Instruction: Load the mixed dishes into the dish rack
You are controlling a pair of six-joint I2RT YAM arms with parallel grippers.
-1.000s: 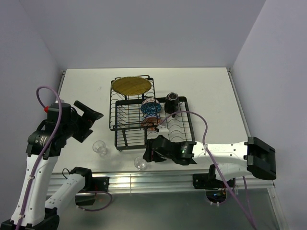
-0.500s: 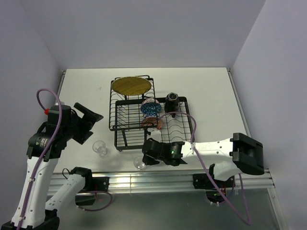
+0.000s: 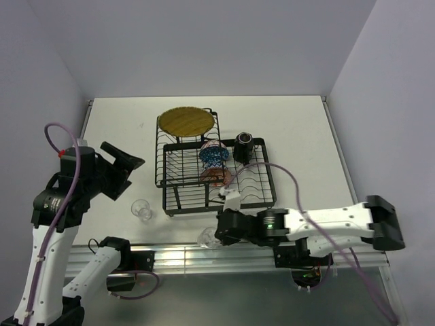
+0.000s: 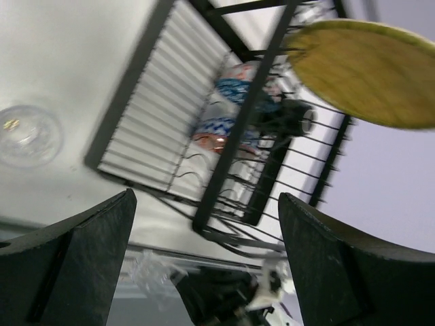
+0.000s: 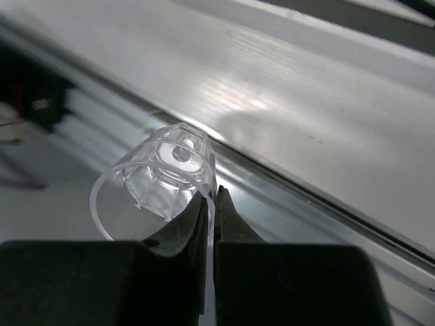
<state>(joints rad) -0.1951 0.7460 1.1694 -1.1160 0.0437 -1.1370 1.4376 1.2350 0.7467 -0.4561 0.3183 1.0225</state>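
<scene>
The black wire dish rack (image 3: 178,192) stands mid-table. A yellow plate (image 3: 185,121) rests on its raised back section. A blue patterned bowl (image 3: 213,154) and an orange-red bowl (image 3: 219,176) stand in its slots, and the black mug (image 3: 243,144) sits at its back right. My right gripper (image 3: 217,234) is shut on the rim of a clear glass cup (image 3: 206,236) and holds it tilted over the table's near edge. The wrist view shows the jaws (image 5: 212,197) pinching the cup's (image 5: 160,180) wall. My left gripper (image 3: 136,170) hangs open left of the rack, above a second glass cup (image 3: 142,209).
An aluminium rail (image 3: 170,255) runs along the table's near edge under the held cup. In the left wrist view the rack (image 4: 136,109), the plate (image 4: 370,71) and the other cup (image 4: 24,136) show between the wide black fingers (image 4: 75,272). Walls close in on three sides.
My right gripper has shut on the near glass cup's rim and drawn it, tilted, toward the table's near edge. The left arm has barely moved, still open.
</scene>
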